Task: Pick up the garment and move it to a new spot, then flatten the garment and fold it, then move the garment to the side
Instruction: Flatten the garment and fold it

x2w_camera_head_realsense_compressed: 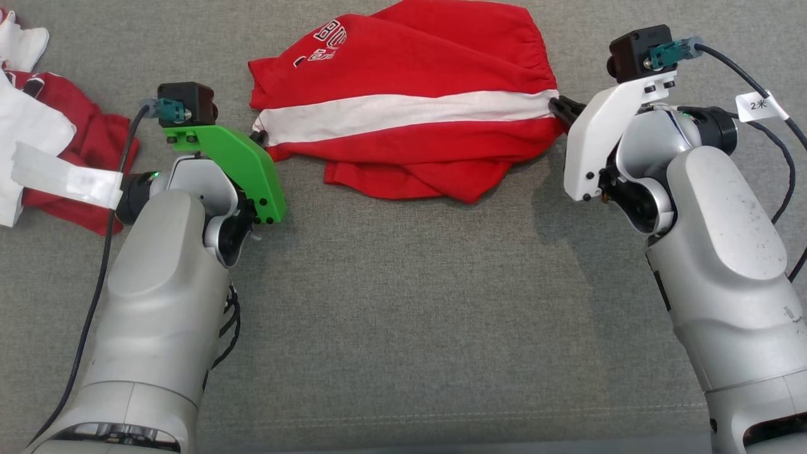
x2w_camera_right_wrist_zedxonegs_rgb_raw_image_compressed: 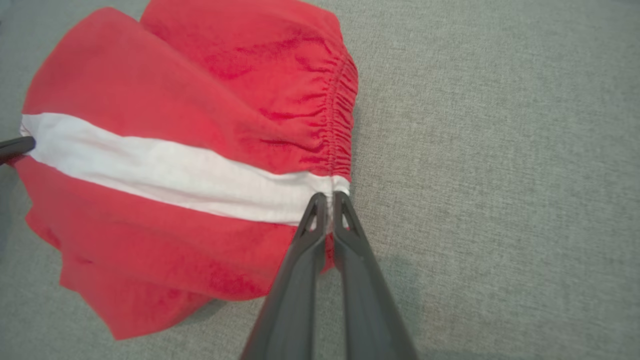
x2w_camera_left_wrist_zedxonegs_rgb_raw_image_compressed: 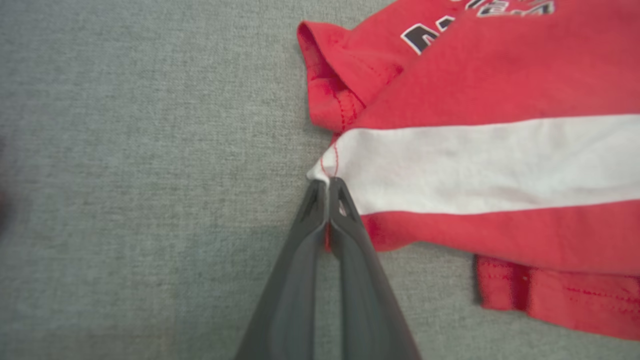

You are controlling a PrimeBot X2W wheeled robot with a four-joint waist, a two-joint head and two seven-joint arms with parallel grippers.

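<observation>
Your left fingers are pressed shut on one end of the white stripe, right at the edge of the garment. Your right fingers are shut the same way on the stripe's other end, beside the gathered waistband. Both bites are slim. I judge that a hard pull apart or a quick lift could slip the cloth free, or raise the top layer alone while the folds beneath sag.

The garment lies rumpled on the grey counter, between your two arms. The wrist views give you each pinch close up. The head view adds the whole span, and a pile of clothes near your left arm that could snag.
</observation>
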